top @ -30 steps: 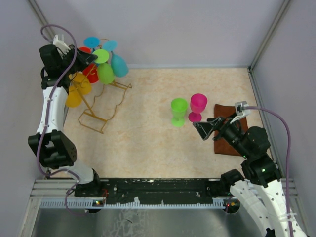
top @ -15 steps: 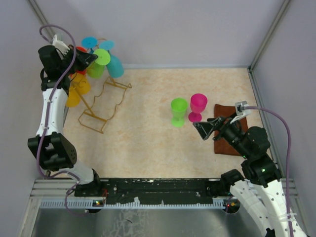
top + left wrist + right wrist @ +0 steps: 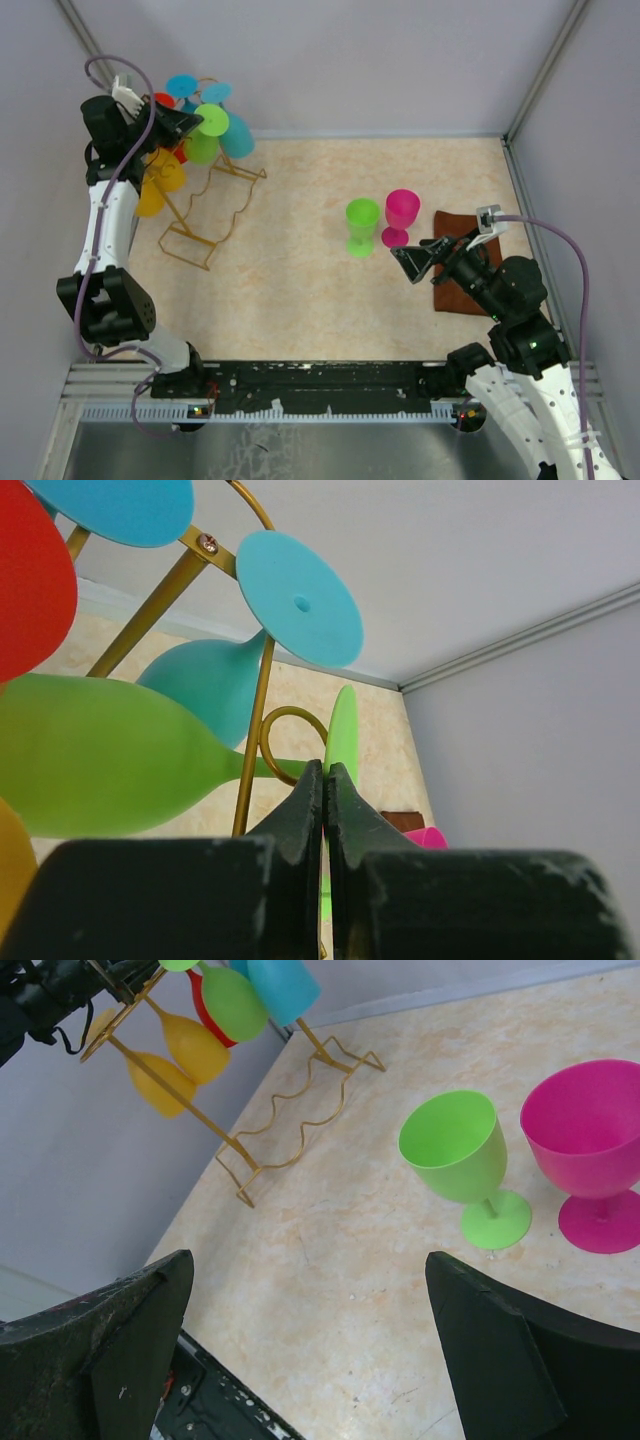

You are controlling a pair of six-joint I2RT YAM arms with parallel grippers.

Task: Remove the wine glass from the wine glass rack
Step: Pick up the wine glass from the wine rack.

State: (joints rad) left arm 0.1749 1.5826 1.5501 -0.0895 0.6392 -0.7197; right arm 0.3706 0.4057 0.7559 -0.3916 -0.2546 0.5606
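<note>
The golden wire wine glass rack (image 3: 212,212) stands at the far left with several coloured glasses hanging on it. My left gripper (image 3: 187,122) is shut on the thin foot of a lime green wine glass (image 3: 201,148) on the rack. In the left wrist view the jaws (image 3: 327,780) pinch the edge of the green foot (image 3: 343,730). The stem still lies in a golden loop (image 3: 268,730), with the green bowl (image 3: 90,755) to the left. My right gripper (image 3: 414,260) hovers open over the table at the right and holds nothing (image 3: 308,1265).
Teal (image 3: 238,135), red (image 3: 167,102) and yellow (image 3: 158,182) glasses hang close around the gripped one. A green glass (image 3: 362,226) and a pink glass (image 3: 401,215) stand upright mid-table. A brown cloth (image 3: 463,290) lies by the right arm. Walls enclose the table.
My left gripper has closed on the green glass's foot. The glass has shifted slightly, its bowl swinging left. The right arm has not moved.
</note>
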